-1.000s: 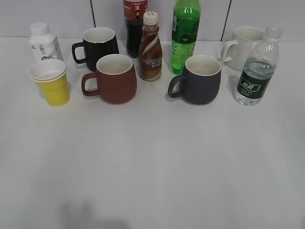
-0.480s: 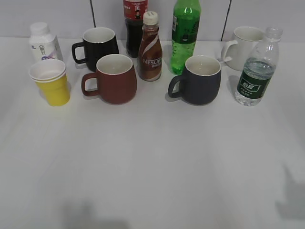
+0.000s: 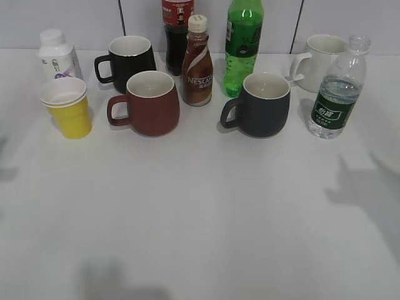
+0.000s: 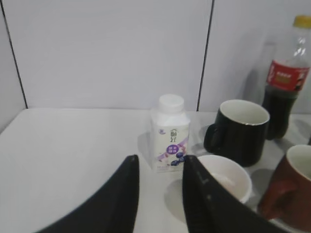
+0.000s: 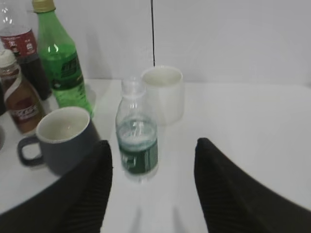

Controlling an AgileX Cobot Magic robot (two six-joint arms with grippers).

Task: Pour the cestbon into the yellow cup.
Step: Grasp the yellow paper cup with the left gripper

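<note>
The cestbon [image 3: 337,95], a small clear bottle with a dark green label and a clear cap, stands at the right of the table. It also shows in the right wrist view [image 5: 138,148], just ahead of my right gripper [image 5: 154,145], which is open and empty. The yellow cup [image 3: 67,110] stands at the far left. In the left wrist view only its white rim and inside [image 4: 226,178] show, behind the right finger. My left gripper [image 4: 159,164] is open and empty, short of the cup. Neither gripper shows in the exterior view.
A white milk bottle [image 3: 56,55], black mug [image 3: 131,59], red-brown mug [image 3: 150,103], cola bottle [image 3: 177,31], Nescafe bottle [image 3: 197,62], green soda bottle [image 3: 242,47], dark grey mug [image 3: 264,105] and white mug [image 3: 322,59] stand along the back.
Arm shadows have spread over the right of the table and at the left edge. No object has moved.
</note>
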